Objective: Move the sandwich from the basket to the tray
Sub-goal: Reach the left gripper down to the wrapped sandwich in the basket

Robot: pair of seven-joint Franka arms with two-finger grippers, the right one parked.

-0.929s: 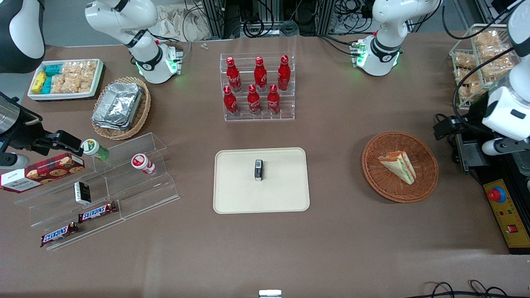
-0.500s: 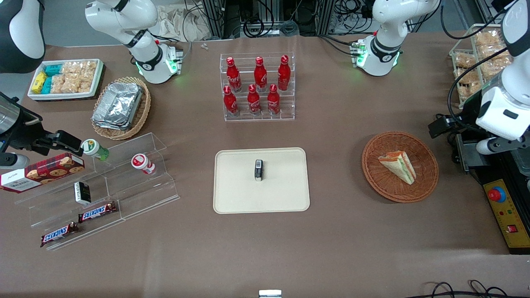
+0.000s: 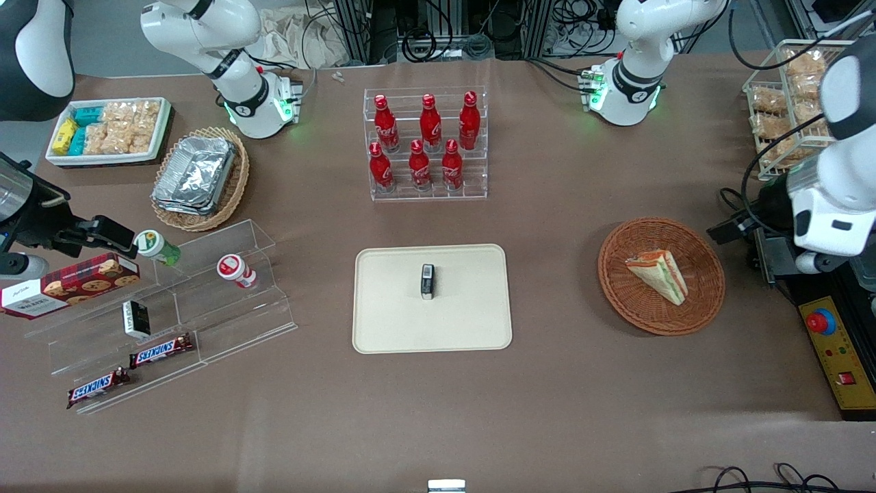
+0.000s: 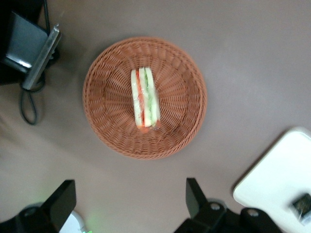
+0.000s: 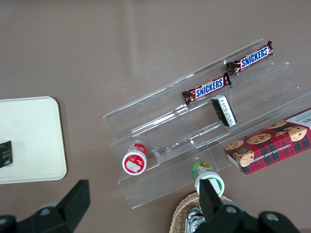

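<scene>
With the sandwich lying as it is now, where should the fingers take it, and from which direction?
Probably from straight above. The sandwich stands on edge in the basket, layers facing up, so the fingers should close on the two flat bread faces around mid-length, squeezing across the layers. The shallow rim hardly blocks a vertical approach. The gripper hangs open above the basket, fingers spread wider than the wedge.

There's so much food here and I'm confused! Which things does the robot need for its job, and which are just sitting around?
For the job:
sandwich, lying in the basket
tray
gripper, open, above the basket

Just lying about:
red bottles
Snickers bars
cookie box
foil containers
</scene>
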